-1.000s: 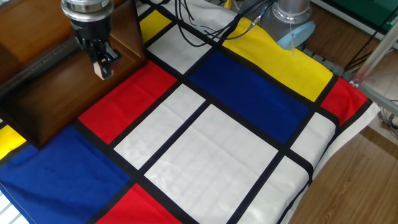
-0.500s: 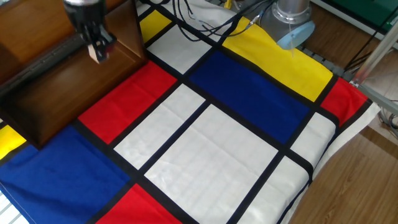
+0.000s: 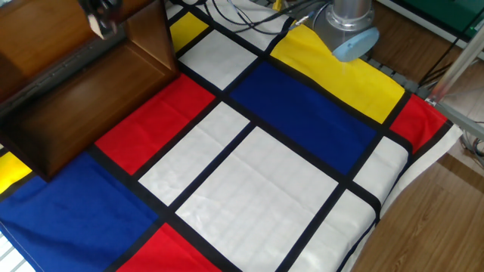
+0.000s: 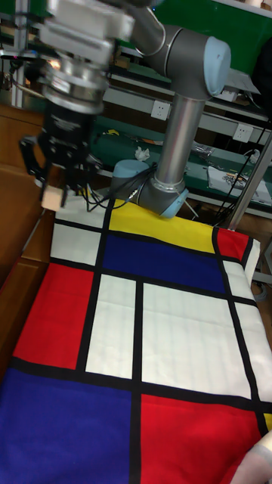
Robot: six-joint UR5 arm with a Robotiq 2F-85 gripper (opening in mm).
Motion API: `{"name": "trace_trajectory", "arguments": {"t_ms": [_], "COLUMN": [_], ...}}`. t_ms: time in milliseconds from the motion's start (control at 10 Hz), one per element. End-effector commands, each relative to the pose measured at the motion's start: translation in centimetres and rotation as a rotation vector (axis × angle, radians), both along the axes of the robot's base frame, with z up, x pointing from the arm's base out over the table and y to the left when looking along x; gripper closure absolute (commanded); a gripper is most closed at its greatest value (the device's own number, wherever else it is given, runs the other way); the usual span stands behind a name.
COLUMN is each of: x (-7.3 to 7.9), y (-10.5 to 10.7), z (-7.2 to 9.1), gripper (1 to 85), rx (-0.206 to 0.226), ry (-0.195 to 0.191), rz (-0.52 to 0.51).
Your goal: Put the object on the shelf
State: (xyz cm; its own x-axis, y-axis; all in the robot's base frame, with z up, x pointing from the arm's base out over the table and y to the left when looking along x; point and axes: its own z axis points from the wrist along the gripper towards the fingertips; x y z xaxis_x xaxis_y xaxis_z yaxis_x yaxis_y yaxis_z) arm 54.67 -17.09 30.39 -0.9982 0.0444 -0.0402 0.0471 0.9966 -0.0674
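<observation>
Between the nearly closed jaws of the gripper [image 4: 51, 195] the small beige wooden cube [image 4: 51, 199] is pinched and carried high above the dark brown shelf [image 3: 83, 91], presumably so its boards can be cleared before placement.

Arm reaches in from the back, elbow up high, wrist pointing straight down. The gripper [image 4: 54, 195] hangs in the air, fingers [image 4: 63, 189] pinched onto a small cube [image 4: 51, 199].
</observation>
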Motion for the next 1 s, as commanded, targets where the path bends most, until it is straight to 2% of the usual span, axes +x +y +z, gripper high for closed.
{"name": "trace_trajectory", "arguments": {"t_ms": [0,100,500,900], "x": [-0.5,-0.5,-0.4,0.1], "y": [-4.1,-4.8,-6.6,-6.4], "z": [1.3,0.6,-1.4,-2.8], "gripper": [84.7,84.7,84.7,84.7], "rx": [0.031,0.052,0.062,0.086], "ry": [-0.004,-0.013,-0.026,-0.033], "rz": [0.052,0.066,0.092,0.098]}}
